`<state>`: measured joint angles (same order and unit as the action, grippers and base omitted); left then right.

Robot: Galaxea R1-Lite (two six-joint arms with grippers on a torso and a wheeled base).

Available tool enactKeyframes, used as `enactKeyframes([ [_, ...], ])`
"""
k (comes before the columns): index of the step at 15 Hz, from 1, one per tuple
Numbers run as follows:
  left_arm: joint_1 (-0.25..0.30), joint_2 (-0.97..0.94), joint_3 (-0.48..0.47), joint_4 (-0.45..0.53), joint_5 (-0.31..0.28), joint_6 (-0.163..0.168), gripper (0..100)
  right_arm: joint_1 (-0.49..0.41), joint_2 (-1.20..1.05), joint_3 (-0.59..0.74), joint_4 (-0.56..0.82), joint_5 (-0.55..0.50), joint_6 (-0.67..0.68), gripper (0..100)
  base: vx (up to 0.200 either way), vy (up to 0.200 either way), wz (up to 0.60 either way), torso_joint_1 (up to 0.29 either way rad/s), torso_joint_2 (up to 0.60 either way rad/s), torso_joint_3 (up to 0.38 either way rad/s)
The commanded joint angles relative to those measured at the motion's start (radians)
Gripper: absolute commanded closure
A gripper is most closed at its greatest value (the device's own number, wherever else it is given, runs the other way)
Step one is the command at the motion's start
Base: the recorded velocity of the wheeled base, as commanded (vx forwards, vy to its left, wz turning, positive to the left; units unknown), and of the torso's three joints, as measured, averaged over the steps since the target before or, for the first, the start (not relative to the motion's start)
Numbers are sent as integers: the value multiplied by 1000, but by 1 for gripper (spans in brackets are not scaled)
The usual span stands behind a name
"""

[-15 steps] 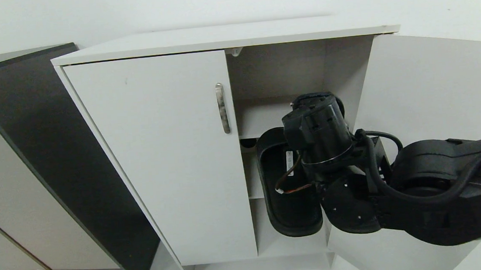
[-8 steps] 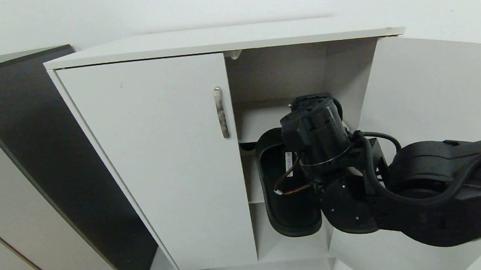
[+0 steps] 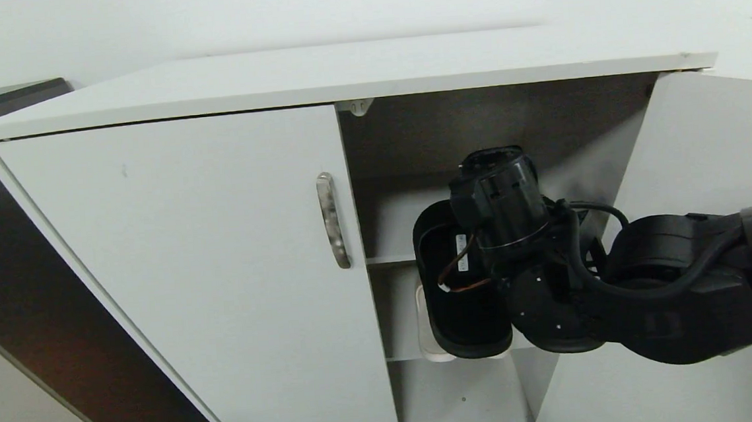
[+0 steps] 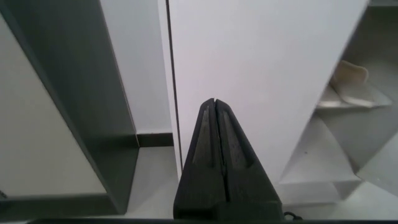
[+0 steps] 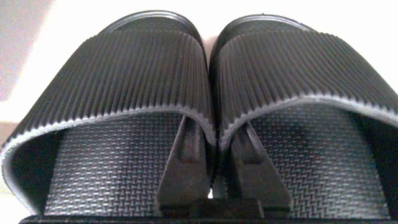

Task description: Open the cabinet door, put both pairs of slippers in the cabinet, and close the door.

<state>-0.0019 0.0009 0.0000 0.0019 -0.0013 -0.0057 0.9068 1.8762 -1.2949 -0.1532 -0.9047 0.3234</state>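
Black slippers [image 3: 465, 304] (judged light, soft, ribbed rubber) are pinched by their adjoining strap sides in the right gripper [image 5: 216, 155], at the cabinet's [image 3: 340, 74] shelf front edges; the left gripper [image 4: 214, 155] is closed, empty.

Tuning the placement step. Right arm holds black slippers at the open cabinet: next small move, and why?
Probably ease the right end effector forward into the cabinet. It is shut on the black slippers in front of the shelf edges, the door stands open, and white slippers occupy one shelf.
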Motion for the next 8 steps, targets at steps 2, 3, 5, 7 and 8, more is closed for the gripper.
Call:
enactKeyframes([
  [2,0,-1,0,0,0,0,100,-16,4,-15,-16,24,-4,100,0,0,0,0,0,0],
  [3,0,-1,0,0,0,0,100,-25,20,-38,-14,43,-4,100,0,0,0,0,0,0],
  [5,0,-1,-2,0,0,0,100,-48,37,-69,-12,44,-27,100,0,0,0,0,0,0],
  [7,0,1,0,0,0,0,100,-63,57,-101,-12,46,-40,100,0,0,0,0,0,0],
  [8,0,1,0,0,0,0,100,-69,66,-121,-9,46,-40,100,0,0,0,0,0,0],
])
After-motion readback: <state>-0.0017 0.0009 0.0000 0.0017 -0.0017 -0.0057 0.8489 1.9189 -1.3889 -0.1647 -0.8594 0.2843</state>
